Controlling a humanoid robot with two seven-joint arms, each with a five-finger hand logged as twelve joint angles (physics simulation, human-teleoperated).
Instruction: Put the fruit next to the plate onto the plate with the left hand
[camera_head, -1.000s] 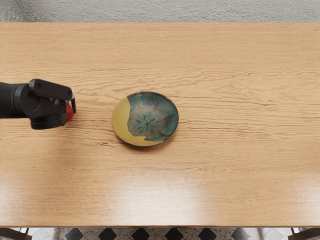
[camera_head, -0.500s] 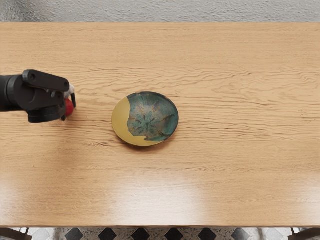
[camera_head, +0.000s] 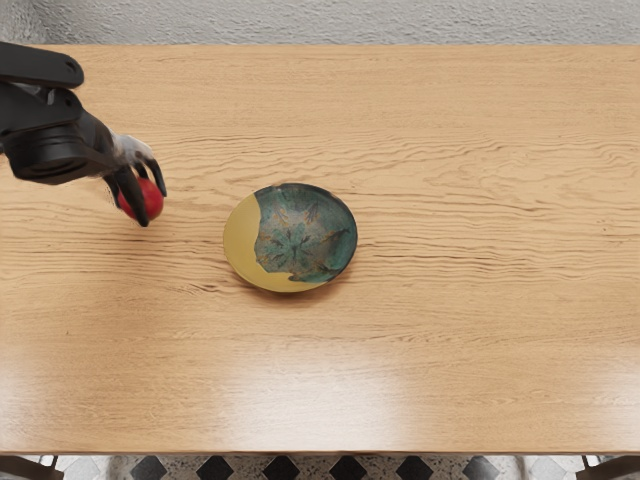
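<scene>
Red fruit (camera_head: 150, 200): we log it in the left hand (camera_head: 128, 168), whose dark fingers (camera_head: 131, 192) clamp around it, left of the plate (camera_head: 240, 242) and apart from it. We cannot tell whether it touches the counter (camera_head: 450, 330). Plate: yellow with a teal leaf pattern, mid-counter. Counter: light wood.

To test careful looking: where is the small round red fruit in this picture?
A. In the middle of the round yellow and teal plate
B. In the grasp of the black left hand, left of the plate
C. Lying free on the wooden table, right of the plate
B: the small round red fruit is gripped by the black left hand, left of the round yellow and teal plate, which carries no fruit.
</scene>
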